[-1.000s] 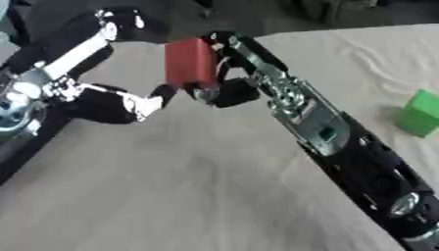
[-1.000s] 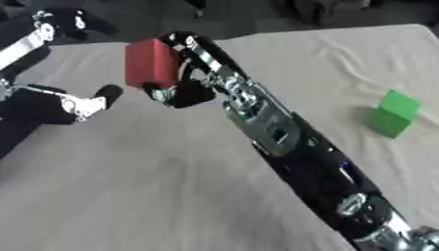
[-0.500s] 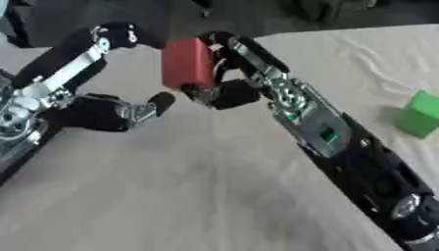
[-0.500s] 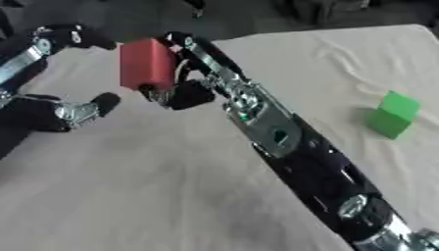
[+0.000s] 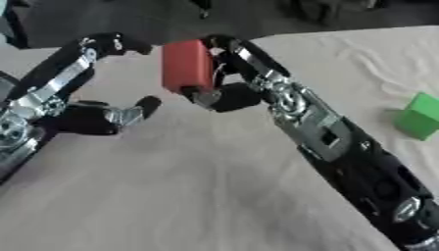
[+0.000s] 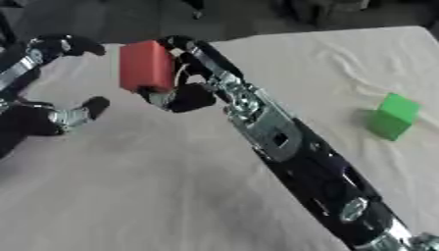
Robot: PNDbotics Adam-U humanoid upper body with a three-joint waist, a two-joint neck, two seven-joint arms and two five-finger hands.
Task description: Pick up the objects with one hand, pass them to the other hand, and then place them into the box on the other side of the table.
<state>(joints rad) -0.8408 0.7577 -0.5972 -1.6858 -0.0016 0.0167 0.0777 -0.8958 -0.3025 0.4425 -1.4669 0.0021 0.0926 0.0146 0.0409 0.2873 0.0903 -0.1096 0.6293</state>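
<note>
Red block [image 5: 187, 65], a tall box-like piece, sits upright in the right hand [image 5: 225, 93], which comes in from the lower right corner on a long black and silver arm [image 5: 343, 152] stretched diagonally across the cloth-covered desk [image 5: 188, 186]. The fingers [image 5: 244, 54] run up behind the block's far side and the thumb curls under its lower edge, so the right hand is grasping the block and carrying it above the desk rather than resting it there.

Just to the left of that hand and a little lower, the left hand [image 5: 107, 116] hangs over the desk with its fingers spread: one dark fingertip reaches toward the underside of the block, another finger arches high above and left of it, ending near the block's upper left corner. The left hand is released and holds nothing; a gap separates its fingertips from the block. Its arm runs off the left edge of the view.

Well to the right of the right hand, beyond the arm, a green cube [image 6: 393, 116] lies on the cloth near the desk's right edge, touched by neither hand.

Past both hands, beyond the desk's far edge, lies a dark floor with dim shapes that I cannot make out.
</note>
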